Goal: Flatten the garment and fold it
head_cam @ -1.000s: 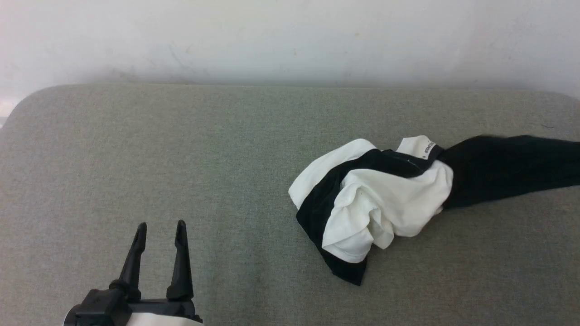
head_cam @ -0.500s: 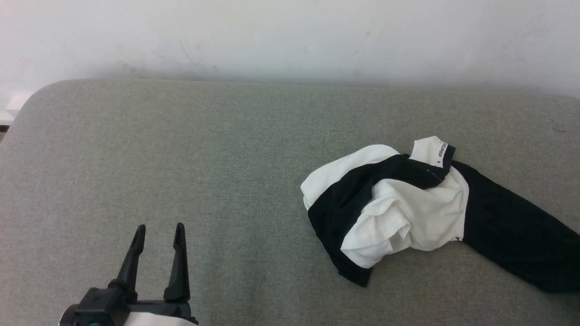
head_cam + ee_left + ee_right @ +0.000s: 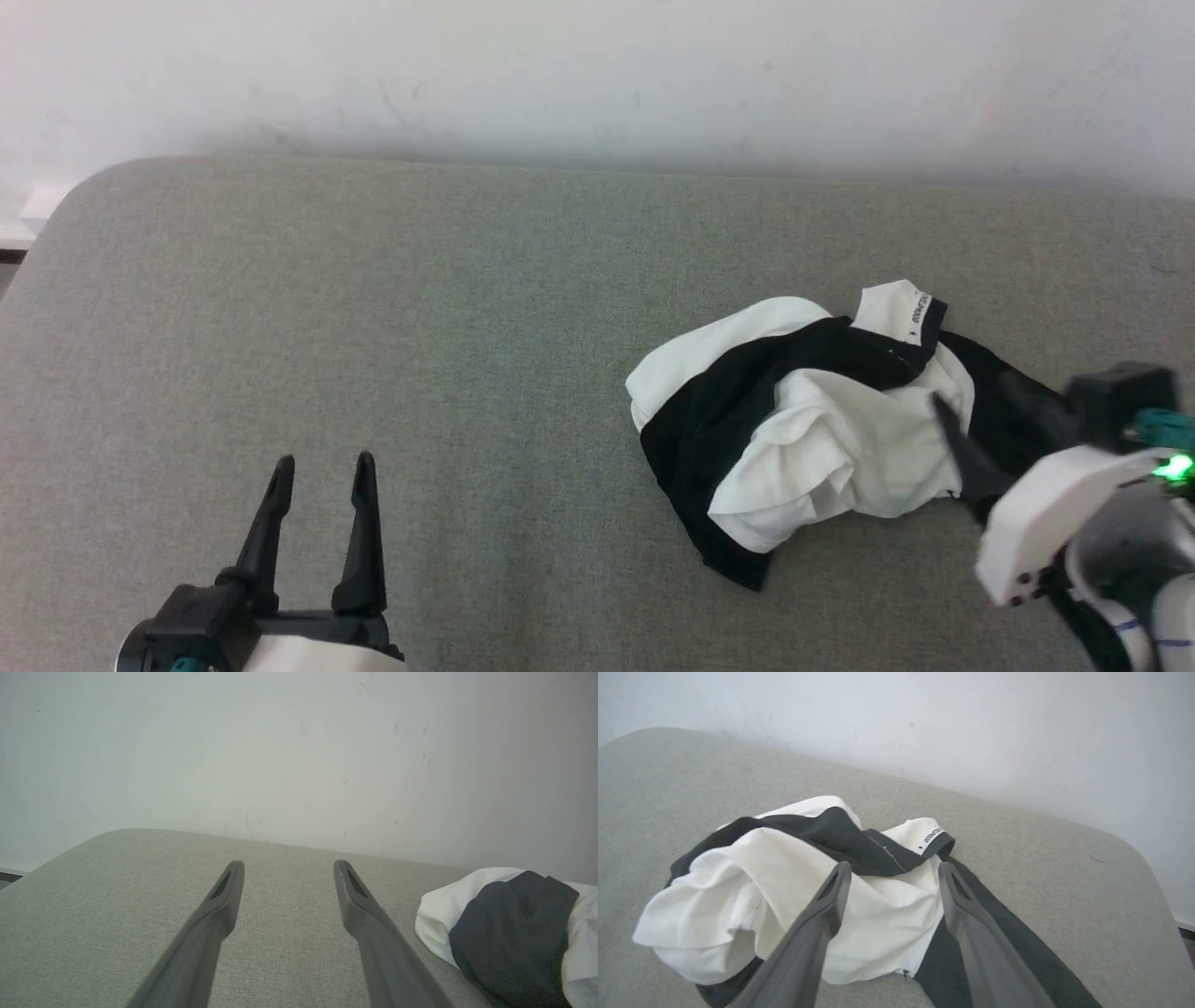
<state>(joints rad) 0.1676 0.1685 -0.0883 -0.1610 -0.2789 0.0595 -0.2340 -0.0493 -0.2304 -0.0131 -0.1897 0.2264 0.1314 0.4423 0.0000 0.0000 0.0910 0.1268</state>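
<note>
The garment (image 3: 822, 429) lay crumpled in a heap on the right part of a grey woven-fabric surface (image 3: 373, 308) with rounded corners, before a pale wall (image 3: 597, 75). Its soft white body was bunched between black bands, with a white printed tape (image 3: 920, 317) at the collar. The right gripper (image 3: 893, 870) hung high over the white cloth and black sleeve, its dark fingers spread and pinching nothing. The left gripper (image 3: 323, 459), fingers also spread and empty, was well apart from the heap, to its left.
</note>
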